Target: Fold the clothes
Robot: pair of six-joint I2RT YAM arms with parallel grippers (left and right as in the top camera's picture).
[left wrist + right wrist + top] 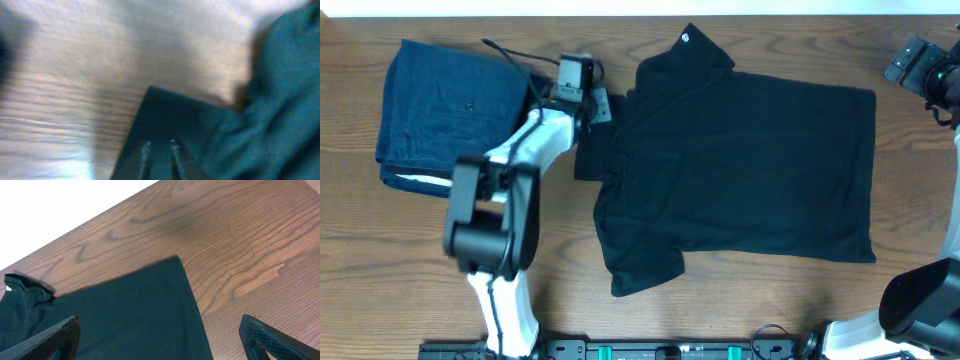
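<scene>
**Overhead view.** The camera was fixed above the table (740,300) and looked straight down. It stood far enough off to frame the whole shirt (750,170), with both arm bases at the 6 o'clock edge.

**Left wrist view.** The camera sat very close to the tabletop, at 11 o'clock in the overhead frame. It faced along the left gripper (159,150) onto one shirt corner, and its picture was blurred.

**Right wrist view.** The camera sat farther from the wood, at 2 o'clock. It tilted down past the right gripper (160,342) onto the shirt's 2 o'clock corner and the table's 12 o'clock edge.

All three views shared shirt and wood.
</scene>
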